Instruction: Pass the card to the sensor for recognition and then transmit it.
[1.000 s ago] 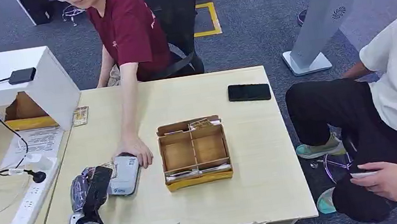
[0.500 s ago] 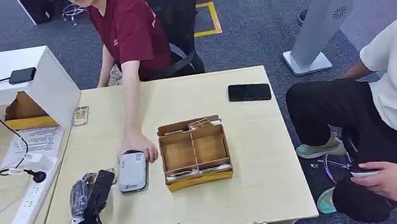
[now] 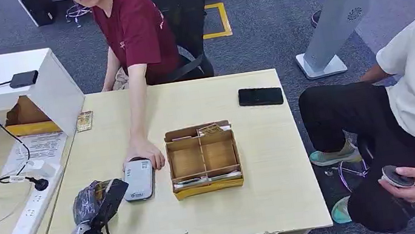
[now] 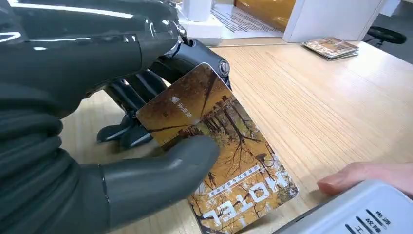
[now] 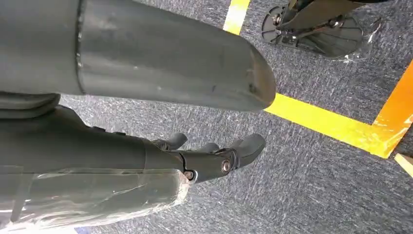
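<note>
- My left robot hand [image 3: 99, 201] grips the card [image 4: 214, 146], thumb on its printed face and dark fingers behind it; the card slants down toward the tabletop [image 3: 191, 104], its free end just beside the sensor [image 3: 139, 179].
- The sensor, a flat grey box, lies on the near left part of the tabletop, just right of my left robot hand. A person's hand [image 3: 146, 153] rests on its far end; that person, in a dark red shirt, sits on the far side.
- Just right of the sensor stands a cardboard box [image 3: 203, 158] split into compartments. Cards stand along its near wall and a few in its far right compartment; the middle compartments look bare.
- A black phone [image 3: 260, 96] lies far right on the tabletop, a small stack of cards [image 3: 84, 120] far left.
- On the left, a white power strip [image 3: 33, 211] and black cables lie beside a white stand.
- At the right a seated person in a white shirt holds a small round thing.
- My right robot hand [image 5: 214, 156] hangs over grey carpet with yellow tape, fingers loosely apart, holding nothing.
</note>
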### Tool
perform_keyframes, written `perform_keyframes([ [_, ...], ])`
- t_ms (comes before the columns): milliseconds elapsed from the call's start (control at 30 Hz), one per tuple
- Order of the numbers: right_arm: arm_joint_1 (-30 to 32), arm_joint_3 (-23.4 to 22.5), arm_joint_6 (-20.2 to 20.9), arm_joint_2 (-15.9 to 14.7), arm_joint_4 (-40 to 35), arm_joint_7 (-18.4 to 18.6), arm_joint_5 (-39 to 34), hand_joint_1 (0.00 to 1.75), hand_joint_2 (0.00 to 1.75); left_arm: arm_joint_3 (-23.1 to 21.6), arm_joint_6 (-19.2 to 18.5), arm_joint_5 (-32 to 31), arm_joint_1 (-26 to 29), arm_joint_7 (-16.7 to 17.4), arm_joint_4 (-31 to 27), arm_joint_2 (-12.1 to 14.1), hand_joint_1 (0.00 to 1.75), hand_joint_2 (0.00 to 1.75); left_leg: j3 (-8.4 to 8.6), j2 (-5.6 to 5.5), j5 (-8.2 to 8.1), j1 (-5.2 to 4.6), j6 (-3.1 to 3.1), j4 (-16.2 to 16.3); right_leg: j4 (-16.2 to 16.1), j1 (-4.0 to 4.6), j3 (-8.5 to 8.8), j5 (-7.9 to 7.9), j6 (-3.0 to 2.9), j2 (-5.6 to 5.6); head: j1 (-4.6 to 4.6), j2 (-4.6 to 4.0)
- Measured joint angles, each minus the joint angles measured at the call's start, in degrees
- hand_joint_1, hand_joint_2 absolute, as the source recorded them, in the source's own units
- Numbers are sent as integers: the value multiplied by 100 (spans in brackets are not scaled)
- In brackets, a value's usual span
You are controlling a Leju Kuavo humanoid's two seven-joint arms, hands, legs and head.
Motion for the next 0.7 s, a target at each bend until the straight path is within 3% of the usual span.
perform_keyframes([
  [133, 0, 0, 0, 0, 0, -2, 2, 0, 0, -2, -2, 35, 1, -20, 0, 7, 175, 175, 0, 0, 0, 0, 0, 0, 0, 0, 0, 0, 0, 0, 0, 0],
  [200, 0, -2, 0, 0, 0, -15, 17, 0, 0, 0, -64, 294, 11, -206, 0, 4, 175, 175, 1, 0, 0, 0, 0, 0, 0, 0, 0, 0, 0, 0, 0, 0],
  [267, 0, -7, 2, 2, 0, -20, 31, 0, 0, 33, -309, 867, 23, -569, -4, -18, 175, 175, 1, -6, 0, 0, 0, 0, 0, 0, 2, 0, 0, -6, 0, 0],
  [367, -1, -15, 2, 2, 0, -20, 81, 0, 0, 295, -1162, 2288, 34, -1139, -195, -91, 175, 175, 1, -11, 2, 0, -2, 0, 0, 0, 2, 0, 0, -10, 0, 0],
  [500, 0, -35, 2, 2, 0, -11, 140, 0, 0, 652, -1837, 3636, 174, -1449, -663, -269, 175, 175, -7, -9, 7, 1, -2, 0, 0, 1, -10, 3, -1, -7, 0, 0],
  [567, -1, -37, 4, 4, 0, 2, 166, 0, 0, 802, -2015, 4176, 243, -1515, -947, -361, 175, 175, -19, -9, 12, 1, 3, 1, 0, 1, -21, 11, -1, -6, 0, 0],
  [700, -1, -37, 4, 22, 0, -2, 208, 0, 0, 1023, -1956, 4472, 272, -1613, -1393, -465, 175, 175, -34, -7, 15, 0, 4, 1, 0, 0, -38, 15, 2, -3, -2, 0],
])
